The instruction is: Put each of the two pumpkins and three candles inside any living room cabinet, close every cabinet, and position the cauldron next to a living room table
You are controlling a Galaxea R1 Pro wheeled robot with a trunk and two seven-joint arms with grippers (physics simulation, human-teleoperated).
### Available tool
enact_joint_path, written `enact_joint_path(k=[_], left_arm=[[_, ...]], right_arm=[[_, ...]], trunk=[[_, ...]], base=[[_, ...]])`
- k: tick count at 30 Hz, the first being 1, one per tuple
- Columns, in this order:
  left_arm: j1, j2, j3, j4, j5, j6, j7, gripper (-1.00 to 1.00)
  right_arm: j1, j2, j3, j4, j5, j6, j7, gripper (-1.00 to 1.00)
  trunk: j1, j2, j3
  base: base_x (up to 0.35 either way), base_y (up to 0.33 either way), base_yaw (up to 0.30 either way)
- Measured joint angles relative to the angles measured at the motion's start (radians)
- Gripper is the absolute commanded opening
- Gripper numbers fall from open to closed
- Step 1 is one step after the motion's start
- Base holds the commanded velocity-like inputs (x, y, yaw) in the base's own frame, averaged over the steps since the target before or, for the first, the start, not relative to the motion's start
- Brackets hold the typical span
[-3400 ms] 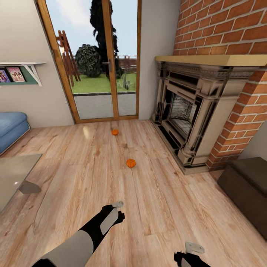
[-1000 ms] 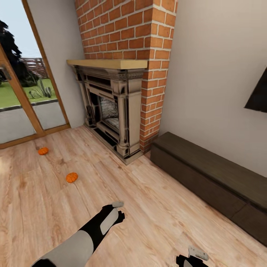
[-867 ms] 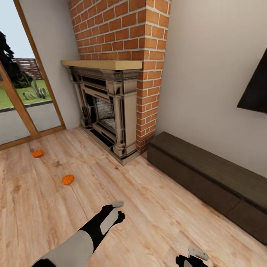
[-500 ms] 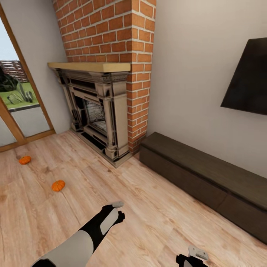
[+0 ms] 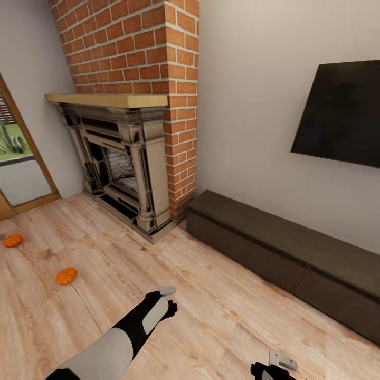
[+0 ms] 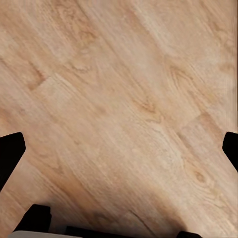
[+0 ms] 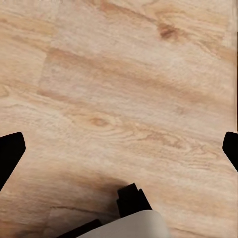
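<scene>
Lying left of both wide-spread grippers: two pumpkins; cabinet ahead.

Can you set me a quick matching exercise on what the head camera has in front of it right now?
Things:
1. pumpkins
2. cabinet
3. fireplace
4. black screen

Places:
A. mounted on the wall above the cabinet
B. built into the brick column
C. on the wood floor, at the view's left
D. along the wall, right of the fireplace, fronts shut

Pairs: 1-C, 2-D, 3-B, 4-A
</scene>
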Motion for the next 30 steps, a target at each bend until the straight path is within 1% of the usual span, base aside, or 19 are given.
enact_joint_path(k=[2,4,6,11,13,16,19,20,21,23,26,30], left_arm=[[0.0,0.0,0.0,0.0,0.0,0.0,0.001,1.0],[0.0,0.0,0.0,0.0,0.0,0.001,0.002,1.0],[0.0,0.0,0.001,0.0,-0.001,0.003,0.002,1.0],[0.0,0.0,-0.011,0.005,-0.011,0.003,0.003,1.0],[0.003,0.0,-0.014,0.032,-0.019,-0.003,0.008,1.0],[0.007,0.0,-0.015,0.092,-0.045,-0.012,0.012,1.0],[0.012,0.0,-0.015,0.118,-0.057,-0.02,0.013,1.0],[0.018,0.0,-0.015,0.123,-0.058,-0.032,0.012,1.0],[0.025,0.0,-0.011,0.128,-0.063,-0.052,0.009,1.0],[0.034,0.003,-0.011,0.132,-0.062,-0.099,0.006,1.0],[0.037,0.002,-0.016,0.134,-0.062,-0.119,0.004,1.0],[0.038,0.0,-0.048,0.133,-0.059,-0.13,0.005,1.0]], right_arm=[[0.0,-0.001,0.0,0.0,0.0,-0.001,0.0,1.0],[0.0,-0.008,-0.005,0.0,-0.001,-0.003,0.0,1.0],[0.0,-0.013,-0.017,0.002,-0.001,-0.018,-0.001,1.0],[0.0,-0.017,-0.033,0.006,-0.004,-0.039,-0.001,1.0],[0.0,-0.017,-0.034,0.006,-0.004,-0.041,-0.001,1.0],[0.001,-0.017,-0.035,0.006,-0.004,-0.041,0.0,1.0],[0.001,-0.017,-0.035,0.006,-0.004,-0.042,0.0,1.0],[0.001,-0.017,-0.035,0.006,-0.004,-0.042,0.0,1.0],[0.002,-0.018,-0.034,0.006,-0.004,-0.042,0.0,1.0],[0.002,-0.018,-0.035,0.006,-0.004,-0.042,-0.001,1.0],[0.002,-0.018,-0.036,0.007,-0.004,-0.042,-0.001,1.0],[0.002,-0.019,-0.059,0.008,-0.016,-0.043,0.0,1.0]], trunk=[[0.0,0.0,0.003],[0.0,0.0,0.006],[0.0,0.0,0.008],[0.0,0.0,0.015],[0.0,0.0,0.018],[0.0,0.0,0.022],[0.0,0.0,0.026],[0.0,0.0,0.028],[0.0,0.0,0.029],[0.0,0.0,0.032],[0.0,0.0,0.036],[0.0,0.0,0.042]], base=[[0.0,0.0,-0.181],[0.0,0.0,-0.179],[0.0,0.0,-0.177],[0.0,0.0,-0.176],[0.0,0.0,-0.176],[0.0,0.0,-0.176],[0.0,0.0,-0.176],[0.0,0.0,-0.175],[0.0,0.0,-0.175],[0.0,0.0,-0.175],[0.0,0.0,-0.175],[0.0,0.0,-0.183]])
